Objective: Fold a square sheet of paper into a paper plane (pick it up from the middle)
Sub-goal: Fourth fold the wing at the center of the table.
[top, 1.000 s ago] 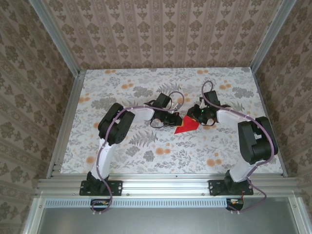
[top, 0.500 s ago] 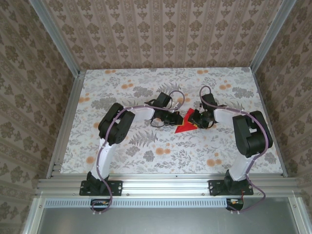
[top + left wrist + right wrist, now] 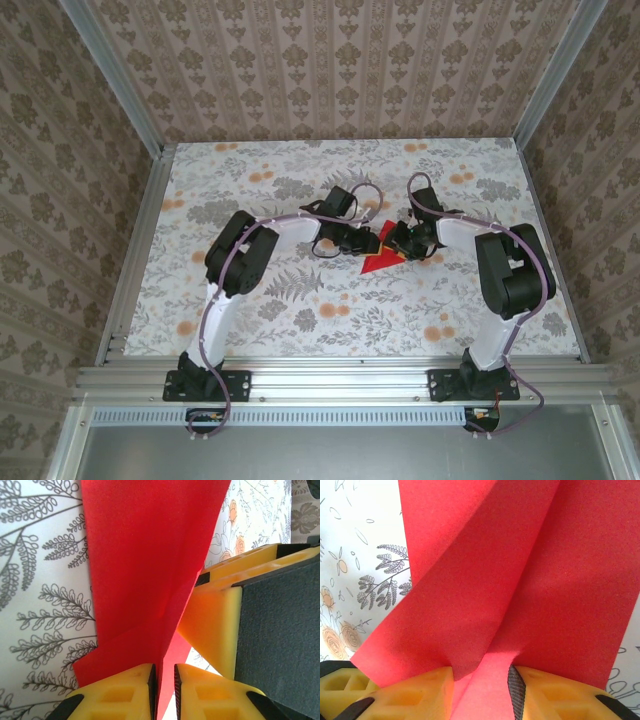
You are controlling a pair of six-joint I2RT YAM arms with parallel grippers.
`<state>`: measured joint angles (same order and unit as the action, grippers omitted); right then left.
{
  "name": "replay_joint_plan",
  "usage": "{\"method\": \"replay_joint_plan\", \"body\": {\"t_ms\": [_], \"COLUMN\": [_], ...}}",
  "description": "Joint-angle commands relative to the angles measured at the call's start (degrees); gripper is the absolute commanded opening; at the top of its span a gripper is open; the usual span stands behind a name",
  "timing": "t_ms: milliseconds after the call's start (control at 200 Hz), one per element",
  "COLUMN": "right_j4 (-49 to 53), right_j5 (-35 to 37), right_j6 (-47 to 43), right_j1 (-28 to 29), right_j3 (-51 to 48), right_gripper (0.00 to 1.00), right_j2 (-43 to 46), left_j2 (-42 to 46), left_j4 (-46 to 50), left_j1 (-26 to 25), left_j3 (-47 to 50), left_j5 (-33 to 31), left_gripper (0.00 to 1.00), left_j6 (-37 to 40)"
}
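The square sheet of paper (image 3: 380,260) is bright red and folded into a pointed, dart-like wedge at the table's middle, its tip toward the far side. My left gripper (image 3: 363,243) meets it from the left. In the left wrist view, a folded edge of the paper (image 3: 145,555) runs between the jaws of the left gripper (image 3: 164,675), which stand narrowly apart, open. My right gripper (image 3: 402,243) meets it from the right. The right gripper (image 3: 481,677) is open wider, and creased layers of the paper (image 3: 520,570) pass between its jaws and drape over its fingers.
The floral table (image 3: 300,310) spreads around the paper. A yellow finger (image 3: 212,625) of the right gripper stands close beside the left gripper. Aluminium rails (image 3: 330,378) border the near edge, and patterned walls enclose the other sides.
Both grippers' jaws have parted a little. The right arm has swung in toward the paper, and the paper's tip has turned from pointing right toward the far side.
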<state>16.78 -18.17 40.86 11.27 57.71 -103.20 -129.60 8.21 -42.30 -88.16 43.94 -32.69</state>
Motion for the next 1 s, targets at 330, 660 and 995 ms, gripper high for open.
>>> {"method": "replay_joint_plan", "body": {"t_ms": [330, 660, 995], "right_j4": [4.73, 6.65, 11.57], "right_j5": [2.67, 5.62, 10.21], "right_j6": [0.97, 1.69, 2.47], "right_j1": [0.13, 0.16, 1.91], "right_j3": [0.31, 0.95, 3.98], "right_gripper": [0.39, 0.43, 0.42], "right_j2": [-2.63, -3.74, -6.79], "left_j2": [-2.5, -3.03, -2.89], "left_j4": [1.46, -0.53, -2.45], "left_j1": [-0.43, 0.36, 0.91], "left_j3": [-3.07, -2.46, -1.69], "left_j5": [3.43, 5.41, 6.51], "left_gripper": [0.04, 0.0, 0.04], "left_j6": [2.19, 0.11, -1.74]}}
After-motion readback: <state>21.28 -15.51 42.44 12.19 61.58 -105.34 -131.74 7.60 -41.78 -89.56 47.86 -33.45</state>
